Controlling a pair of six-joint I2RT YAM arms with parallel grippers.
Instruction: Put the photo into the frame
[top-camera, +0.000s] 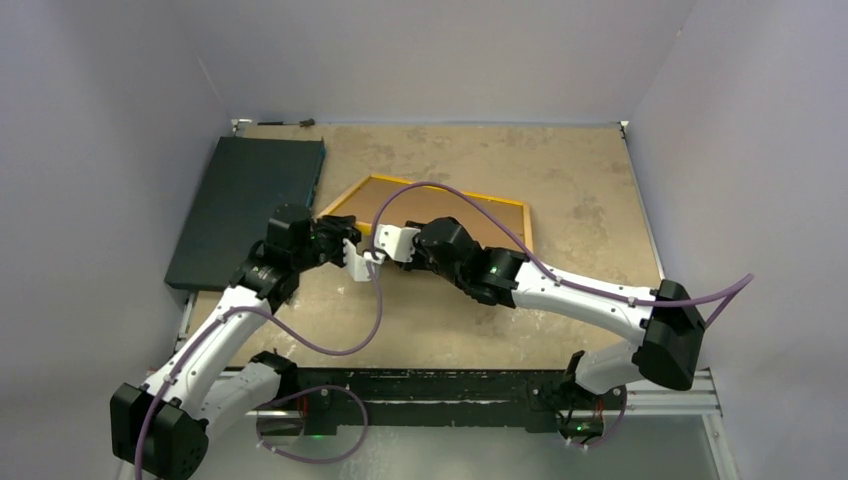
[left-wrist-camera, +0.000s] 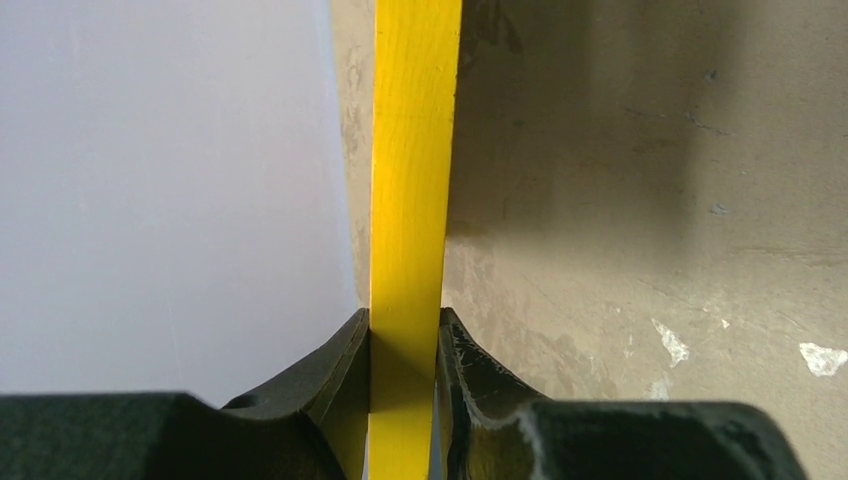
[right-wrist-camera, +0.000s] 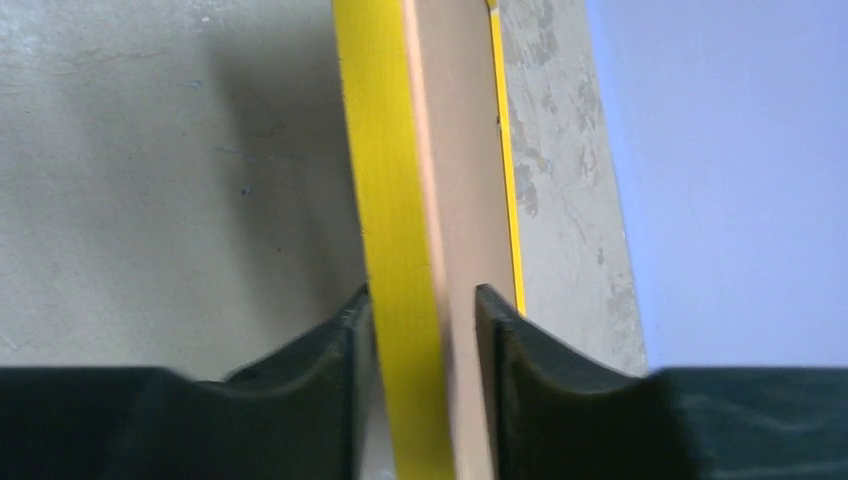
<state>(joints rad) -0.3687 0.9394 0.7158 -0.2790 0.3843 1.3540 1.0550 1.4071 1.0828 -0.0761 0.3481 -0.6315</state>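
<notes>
The frame (top-camera: 505, 205), yellow-edged with a brown board (top-camera: 455, 208) filling its back, lies angled at the table's middle. Its near-left end is held up between both grippers. My left gripper (top-camera: 352, 248) is shut on the frame's yellow edge (left-wrist-camera: 408, 200), both fingers pressed against it. My right gripper (top-camera: 384, 246) straddles the same end. Its jaws stand either side of the yellow edge (right-wrist-camera: 395, 250) and brown back (right-wrist-camera: 458, 200), with a thin gap at the left finger (right-wrist-camera: 345, 330). The photo is not in view.
A dark flat slab (top-camera: 245, 210) lies at the far left of the table (top-camera: 580, 180), close to the frame's left corner. Grey walls enclose the table on three sides. A small dark item (top-camera: 305, 122) sits at the back edge.
</notes>
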